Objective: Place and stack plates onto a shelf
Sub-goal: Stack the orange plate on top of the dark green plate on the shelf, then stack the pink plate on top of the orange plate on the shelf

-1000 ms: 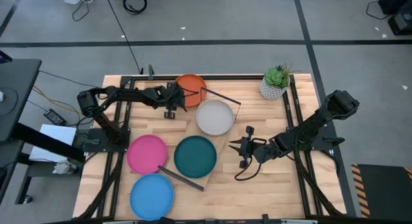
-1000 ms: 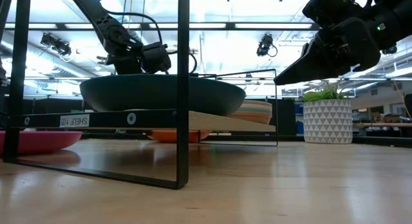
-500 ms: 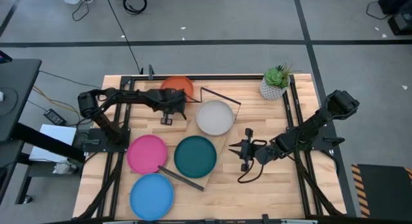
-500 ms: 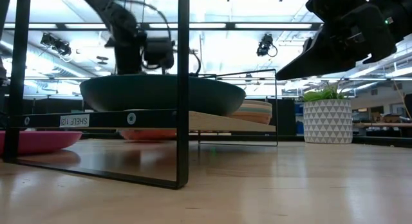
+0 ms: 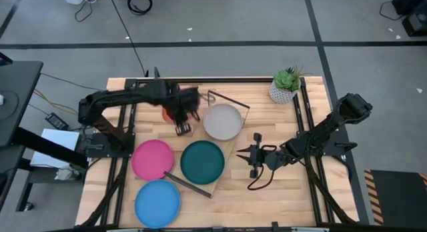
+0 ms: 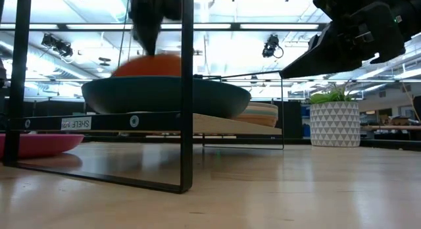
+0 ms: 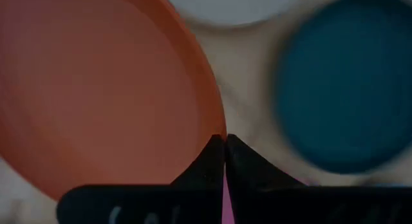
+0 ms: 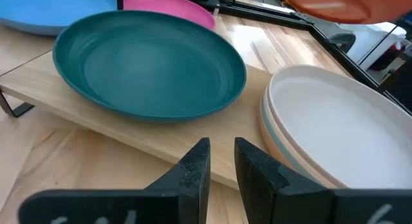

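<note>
An orange plate hangs in the air near the shelf's far end, with my left gripper shut on it; in the high view the arm hides most of the orange plate. The shelf lies slantwise mid-table and bears a dark teal plate and a short stack with a cream plate on top. Pink and bright blue plates rest on the table at the near left. My right gripper hovers right of the shelf, slightly open and holding nothing. My left gripper pinches the orange plate's rim between its two fingertips. The plate is lifted clear of the table, and in the low view its orange underside shows above the teal plate's rim. It reaches away ahead of the fingers, tilted.
A potted plant in a white pot stands at the far right corner. The shelf's black frame ends stick up at both ends of the board. Bare table lies at the near right.
My left gripper has taken hold of the orange plate at the table's far edge. The plate first slid a little toward the left, then came up clear of the table. Gripper and plate have moved up and toward the shelf. My right gripper has kept still.
</note>
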